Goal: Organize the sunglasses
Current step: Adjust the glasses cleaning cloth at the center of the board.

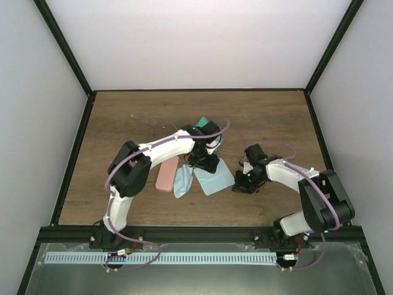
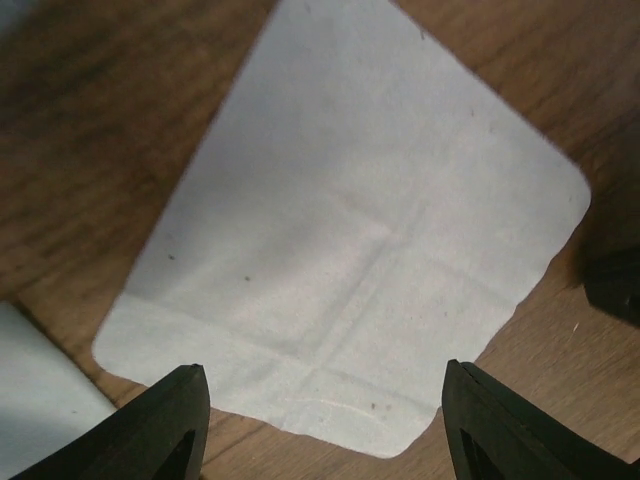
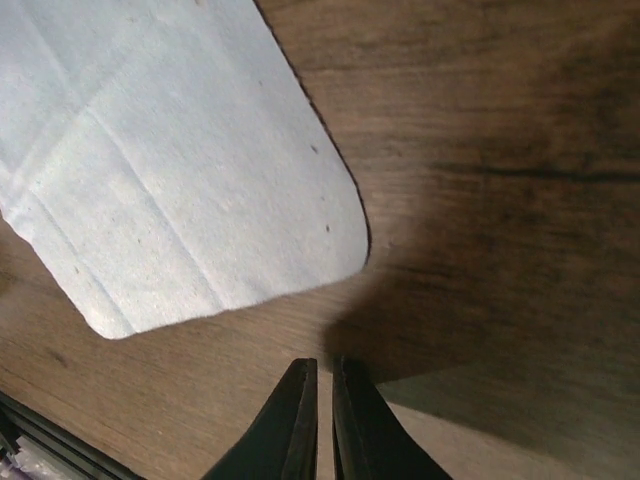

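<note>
The left end effector (image 2: 322, 368) hangs open and empty over the flat light blue cloth (image 2: 360, 230), at its left edge, probably lined up to pinch it. The right end effector (image 3: 325, 365), closed on nothing, hovers over the counter (image 3: 500, 150) beside it. The sunglasses show in no view.

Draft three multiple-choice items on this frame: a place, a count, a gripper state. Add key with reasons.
1. In the top view the pink case lies: A) left of the bunched light blue cloth and the flat light blue cloth; B) between them; C) right of both.
2. Cloths on the table: A) one; B) two; C) four.
3. The right gripper is: A) shut, empty; B) wide open; C) shut on a cloth.
Key: 1 A, case is leftmost. 2 B, one bunched, one flat. 3 A, fingers nearly meet over bare wood.
</note>
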